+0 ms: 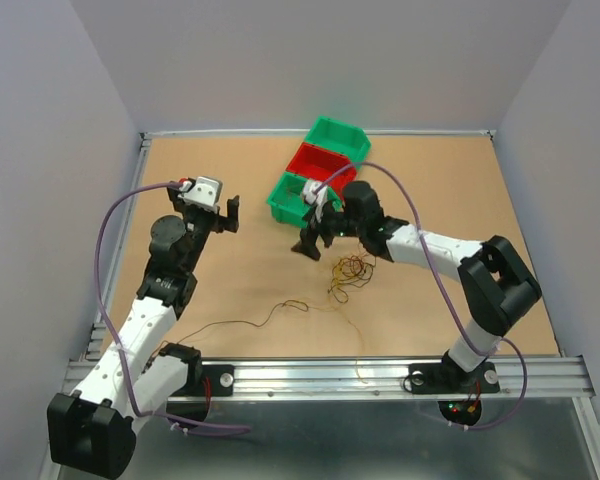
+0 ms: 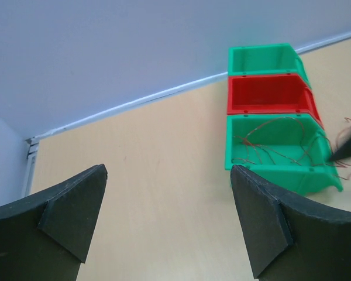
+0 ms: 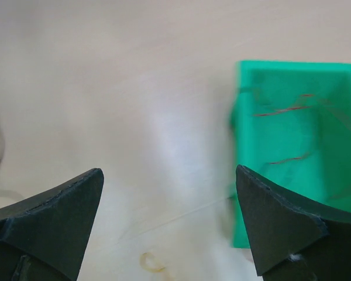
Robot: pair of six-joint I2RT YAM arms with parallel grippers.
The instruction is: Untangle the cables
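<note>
Clump of cables (image 1: 352, 270) toward the near edge of the bench (image 1: 430, 180): right gripper (image 3: 168, 175) and left gripper (image 2: 167, 170), both spread and empty, should lift single outer strands slowly.

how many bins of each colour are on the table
green bins: 2
red bin: 1
total: 3

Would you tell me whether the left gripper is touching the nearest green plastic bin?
Apart: the top view shows bare wooden tabletop between the left gripper and the green plastic bin.
</note>
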